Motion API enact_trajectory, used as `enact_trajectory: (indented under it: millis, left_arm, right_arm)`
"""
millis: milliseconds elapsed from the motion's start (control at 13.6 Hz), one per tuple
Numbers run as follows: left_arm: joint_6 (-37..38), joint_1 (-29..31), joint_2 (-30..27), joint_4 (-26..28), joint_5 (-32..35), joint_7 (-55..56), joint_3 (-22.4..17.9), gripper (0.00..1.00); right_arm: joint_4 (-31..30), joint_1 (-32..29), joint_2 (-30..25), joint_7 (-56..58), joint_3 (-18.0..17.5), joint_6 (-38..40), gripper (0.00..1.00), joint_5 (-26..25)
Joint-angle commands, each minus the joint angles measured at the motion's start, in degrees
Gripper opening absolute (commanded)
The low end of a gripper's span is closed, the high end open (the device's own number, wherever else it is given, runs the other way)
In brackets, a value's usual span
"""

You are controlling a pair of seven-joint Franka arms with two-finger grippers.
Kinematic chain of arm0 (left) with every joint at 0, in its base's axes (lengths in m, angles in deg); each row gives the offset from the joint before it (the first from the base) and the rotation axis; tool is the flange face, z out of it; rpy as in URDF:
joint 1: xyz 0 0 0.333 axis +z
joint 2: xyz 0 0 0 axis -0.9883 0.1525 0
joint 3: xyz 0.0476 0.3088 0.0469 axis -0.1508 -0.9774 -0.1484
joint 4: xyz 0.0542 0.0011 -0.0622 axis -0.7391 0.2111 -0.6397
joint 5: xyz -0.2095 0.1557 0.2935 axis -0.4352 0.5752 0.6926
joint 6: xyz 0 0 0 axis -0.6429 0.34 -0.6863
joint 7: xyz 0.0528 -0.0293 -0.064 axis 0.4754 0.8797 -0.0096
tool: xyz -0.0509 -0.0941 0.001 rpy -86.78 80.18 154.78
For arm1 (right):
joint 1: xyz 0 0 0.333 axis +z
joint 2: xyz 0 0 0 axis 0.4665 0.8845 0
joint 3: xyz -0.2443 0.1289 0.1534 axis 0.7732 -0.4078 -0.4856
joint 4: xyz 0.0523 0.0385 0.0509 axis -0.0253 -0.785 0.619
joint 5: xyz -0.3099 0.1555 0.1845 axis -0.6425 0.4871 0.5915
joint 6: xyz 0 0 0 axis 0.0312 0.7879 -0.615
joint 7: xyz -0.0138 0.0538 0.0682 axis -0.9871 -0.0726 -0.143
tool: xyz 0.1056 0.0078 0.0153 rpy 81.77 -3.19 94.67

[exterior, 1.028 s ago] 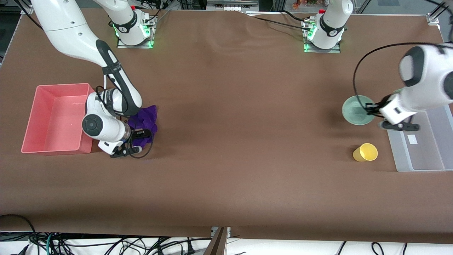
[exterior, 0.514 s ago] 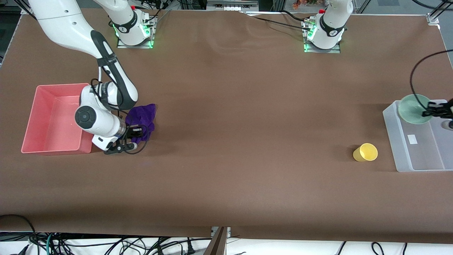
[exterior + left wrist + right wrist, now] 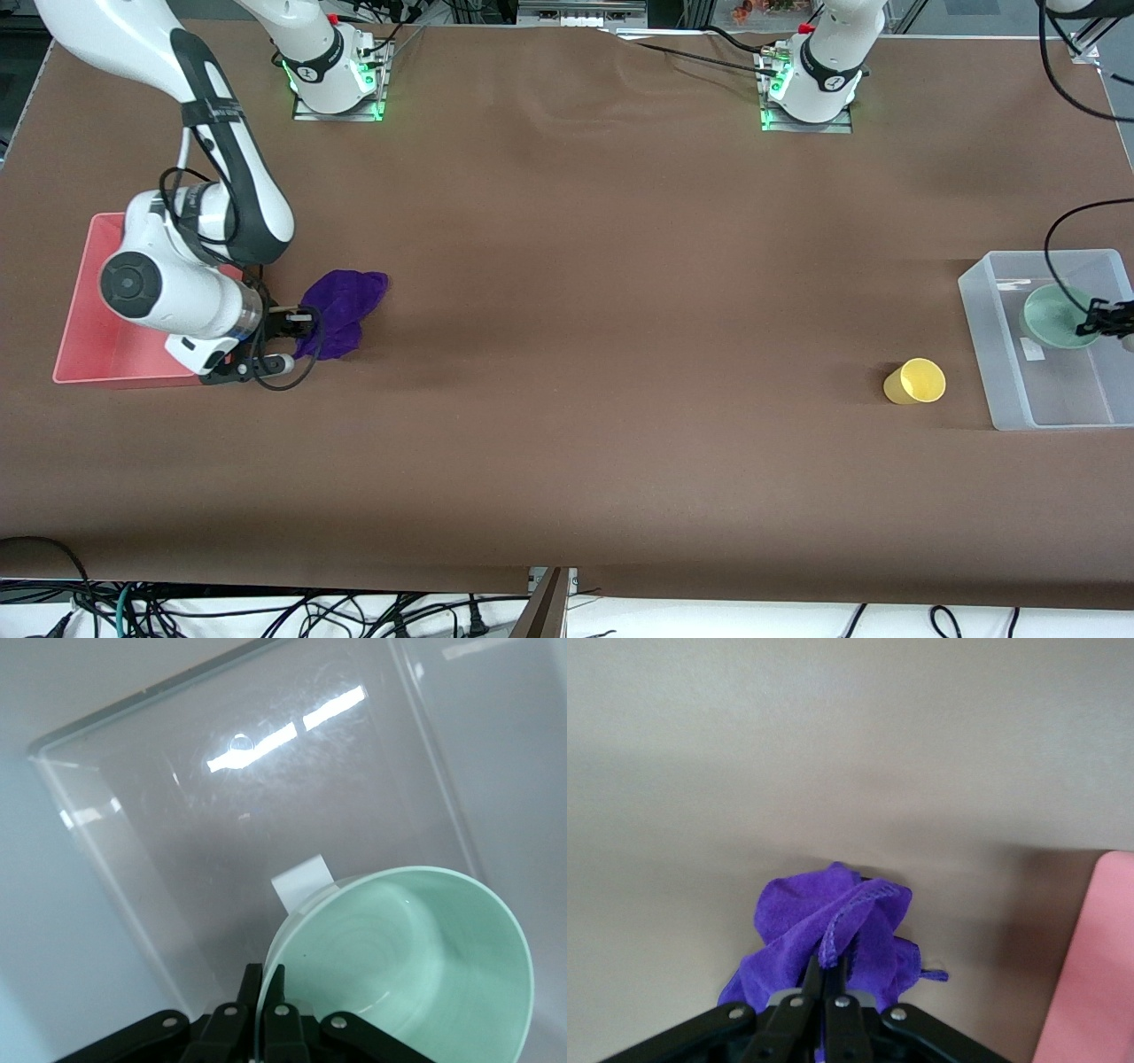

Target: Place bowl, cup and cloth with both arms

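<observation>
My left gripper (image 3: 1096,324) is shut on the rim of the mint-green bowl (image 3: 1056,315) and holds it inside the clear bin (image 3: 992,341) at the left arm's end of the table. In the left wrist view the bowl (image 3: 416,966) hangs from my left gripper (image 3: 267,979) over the bin's floor. My right gripper (image 3: 306,321) is shut on the purple cloth (image 3: 341,306), held beside the pink bin (image 3: 75,354). In the right wrist view the cloth (image 3: 833,935) bunches around my right gripper (image 3: 829,970). The yellow cup (image 3: 915,381) lies on the table near the clear bin.
The pink bin sits at the right arm's end of the table, partly hidden by the right arm; its edge shows in the right wrist view (image 3: 1090,974). A white label (image 3: 301,881) lies on the clear bin's floor. Brown table cover (image 3: 576,310) spans the middle.
The left gripper carried the bowl from the table into the clear bin and lowered it. The right gripper closed on the cloth beside the pink bin.
</observation>
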Motion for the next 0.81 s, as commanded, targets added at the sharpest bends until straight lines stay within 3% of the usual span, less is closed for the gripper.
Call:
enact_trajectory:
  millis: [0, 73, 220, 514, 661, 734]
  left_arm:
    - [0.2, 0.5, 1.3, -2.4, -2.0, -2.2, 0.7, 0.42]
    - [0.5, 0.5, 0.9, -2.5, -2.1, -2.2, 0.9, 0.99]
    - [2.4, 0.0, -1.7, -2.7, -1.6, -2.0, 1.1, 1.0]
    - [16.0, -6.4, -8.6, -7.0, -1.4, -1.1, 2.2, 1.0]
    - [18.7, -11.2, -9.0, -9.2, -1.4, 2.7, 2.2, 1.0]
    - [18.8, -13.6, -9.0, -9.4, -1.4, 6.3, 2.1, 1.0]
  right_arm:
    - [2.7, -0.5, -1.5, 0.8, -0.4, 5.9, 0.0, 0.7]
    - [5.9, -0.5, -1.7, 0.8, -0.4, 11.3, 0.0, 0.8]
    - [12.5, -0.7, -2.4, 0.8, -0.2, 22.1, 0.0, 0.7]
    - [25.2, -2.5, -4.3, 4.0, 0.2, 42.0, 0.0, 0.4]
    - [26.8, -4.8, -7.1, 9.9, 1.2, 47.8, 0.0, -0.1]
    - [26.8, -5.0, -8.6, 13.9, 3.7, 49.8, 0.0, -0.2]
